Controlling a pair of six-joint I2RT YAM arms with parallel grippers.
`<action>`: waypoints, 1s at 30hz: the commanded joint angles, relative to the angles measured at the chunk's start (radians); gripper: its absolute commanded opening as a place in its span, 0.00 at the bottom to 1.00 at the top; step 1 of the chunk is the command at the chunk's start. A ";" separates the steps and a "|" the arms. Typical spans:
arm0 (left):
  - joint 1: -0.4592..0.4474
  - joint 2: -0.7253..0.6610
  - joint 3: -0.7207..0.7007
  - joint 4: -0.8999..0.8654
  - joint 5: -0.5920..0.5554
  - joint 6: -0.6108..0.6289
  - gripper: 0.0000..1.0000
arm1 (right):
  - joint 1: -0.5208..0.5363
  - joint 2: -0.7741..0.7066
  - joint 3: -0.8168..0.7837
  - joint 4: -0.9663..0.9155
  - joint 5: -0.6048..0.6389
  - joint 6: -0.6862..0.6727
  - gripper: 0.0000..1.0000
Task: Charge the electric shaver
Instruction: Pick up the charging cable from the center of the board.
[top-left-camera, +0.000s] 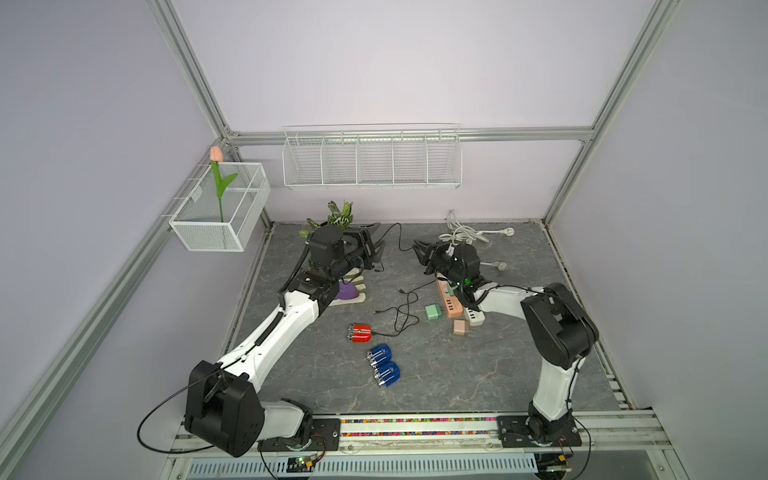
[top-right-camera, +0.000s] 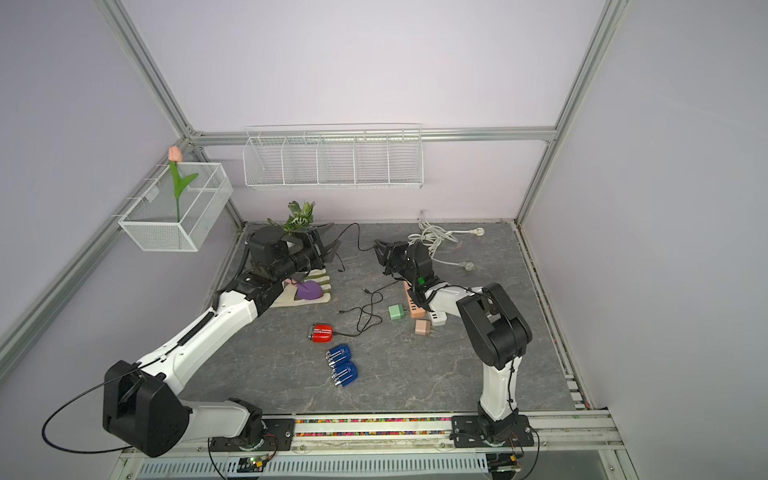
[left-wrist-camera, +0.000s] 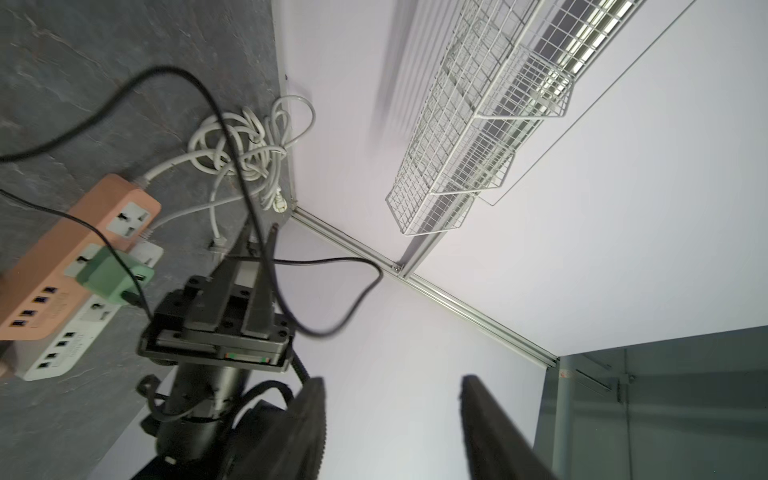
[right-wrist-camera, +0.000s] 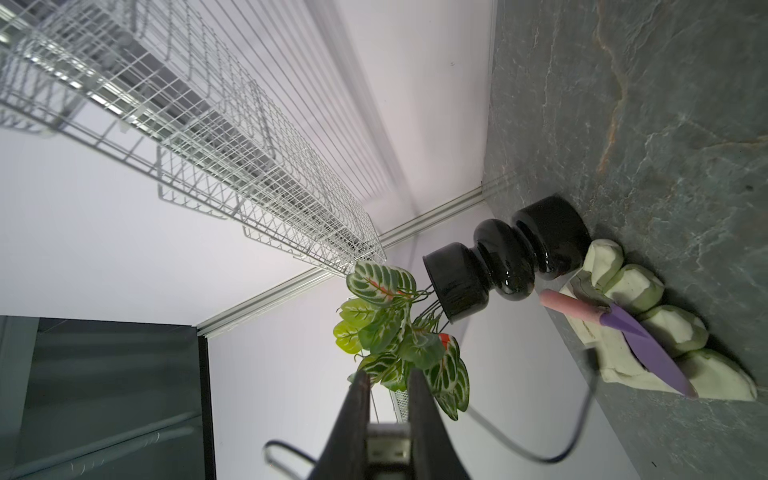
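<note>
A red electric shaver (top-left-camera: 359, 333) (top-right-camera: 323, 333) lies mid-table with a thin black cable reaching its end, and two blue shavers (top-left-camera: 383, 365) lie just in front of it. My right gripper (top-left-camera: 417, 246) (right-wrist-camera: 388, 380) hangs above the back of the table. It is shut on a silver USB plug (right-wrist-camera: 387, 449) of a black cable (top-left-camera: 399, 232) (left-wrist-camera: 332, 262). My left gripper (top-left-camera: 377, 241) (left-wrist-camera: 392, 379) faces it a short way off, open and holding nothing. An orange power strip (top-left-camera: 449, 301) (left-wrist-camera: 70, 257) lies under the right arm, beside a green charger (top-left-camera: 432, 311) (left-wrist-camera: 116, 278).
A white power strip (top-left-camera: 473, 316) and a pink charger (top-left-camera: 461, 327) lie by the orange strip. Coiled white cords (top-left-camera: 463, 232) sit at the back. A potted plant (right-wrist-camera: 507, 266) and a purple knife (right-wrist-camera: 640, 345) on its rest stand back left. A wire shelf (top-left-camera: 372, 160) hangs on the wall.
</note>
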 joint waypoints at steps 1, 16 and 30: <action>0.000 -0.025 0.048 -0.238 0.000 0.106 0.79 | -0.019 -0.116 -0.011 -0.154 -0.052 -0.018 0.12; -0.193 0.196 0.103 -0.019 0.020 0.206 0.69 | -0.016 -0.194 0.169 -0.740 -0.139 -0.109 0.14; -0.194 0.306 0.125 0.097 0.006 0.257 0.10 | -0.013 -0.231 0.174 -0.802 -0.148 -0.077 0.14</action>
